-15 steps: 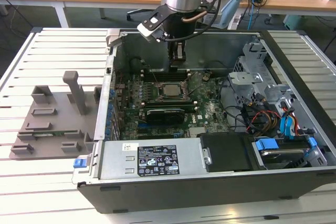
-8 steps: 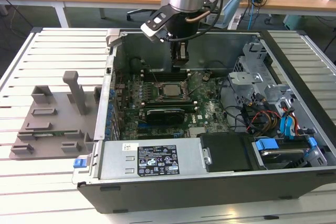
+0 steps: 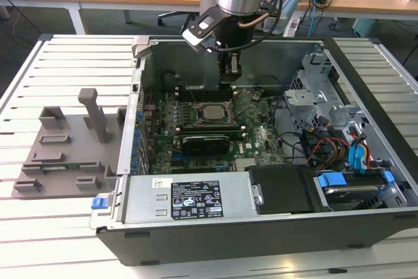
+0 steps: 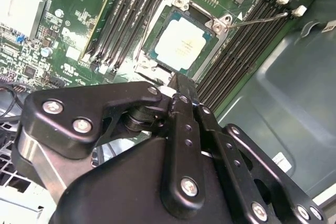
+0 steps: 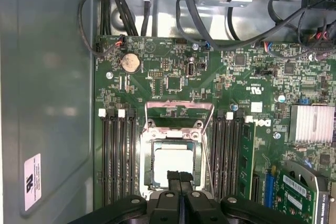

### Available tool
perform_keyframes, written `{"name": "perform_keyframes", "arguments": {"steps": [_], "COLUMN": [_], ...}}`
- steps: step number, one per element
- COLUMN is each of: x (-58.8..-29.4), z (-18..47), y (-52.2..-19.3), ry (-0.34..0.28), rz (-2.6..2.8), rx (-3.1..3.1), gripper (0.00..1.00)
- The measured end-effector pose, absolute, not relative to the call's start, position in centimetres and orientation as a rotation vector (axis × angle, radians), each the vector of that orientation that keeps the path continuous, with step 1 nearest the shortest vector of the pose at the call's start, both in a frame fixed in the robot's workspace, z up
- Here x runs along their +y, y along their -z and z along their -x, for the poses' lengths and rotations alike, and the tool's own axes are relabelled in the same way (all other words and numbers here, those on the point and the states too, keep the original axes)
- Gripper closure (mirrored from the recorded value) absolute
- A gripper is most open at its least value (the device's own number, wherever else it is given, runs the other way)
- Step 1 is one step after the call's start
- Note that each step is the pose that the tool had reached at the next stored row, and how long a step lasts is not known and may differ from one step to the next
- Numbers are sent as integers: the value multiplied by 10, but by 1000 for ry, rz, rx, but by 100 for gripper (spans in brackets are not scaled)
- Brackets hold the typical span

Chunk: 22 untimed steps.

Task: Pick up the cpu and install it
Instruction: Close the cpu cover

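The cpu (image 3: pixel 210 112) is a small, flat square chip with 1 pale silvery metal top and a thin greenish edge. It lies level, metal face up and uncovered, seated squarely inside the socket frame (image 5: pixel 143 156). In the exterior view it sits at about 10 o'clock from the computer case (image 3: pixel 228 234) middle.

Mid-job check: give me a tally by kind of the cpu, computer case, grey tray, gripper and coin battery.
cpu: 1
computer case: 1
grey tray: 1
gripper: 1
coin battery: 1
Total: 5
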State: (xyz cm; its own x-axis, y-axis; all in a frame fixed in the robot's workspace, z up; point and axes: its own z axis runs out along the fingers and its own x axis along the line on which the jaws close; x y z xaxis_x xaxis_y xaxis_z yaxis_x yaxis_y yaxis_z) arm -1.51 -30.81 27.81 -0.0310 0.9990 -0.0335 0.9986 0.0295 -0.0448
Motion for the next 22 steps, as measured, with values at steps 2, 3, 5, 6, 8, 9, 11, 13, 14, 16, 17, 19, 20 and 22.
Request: {"name": "perform_keyframes", "arguments": {"steps": [2, 3, 5, 6, 8, 9, 11, 13, 14, 16, 17, 19, 20, 22], "x": [-308, -308, -308, -308, -308, -308, -308, -308, -308, -308, -308, -307, -307, -307], "z": [14, 13, 11, 10, 9, 8, 5, 0, -2, -3, -6, -12, -13, -15], "y": [-278, -278, -278, -278, -278, -278, -278, -278, -278, -278, -278, -278, -278, -278], "ry": [-87, -87, -87, -87, -87, -87, -87, -87, -87, -87, -87, -87, -87, -87], "rz": [2182, 2182, 2182, 2182, 2182, 2182, 2182, 2182, 2181, 2181, 2181, 2181, 2181, 2181], "rx": [-2249, -2249, -2249, -2249, -2249, -2249, -2249, -2249, -2249, -2249, -2249, -2249, -2249, -2249], "gripper": [89, 89, 89, 89, 89, 89, 89, 89, 89, 89, 89, 89, 89, 89]}}
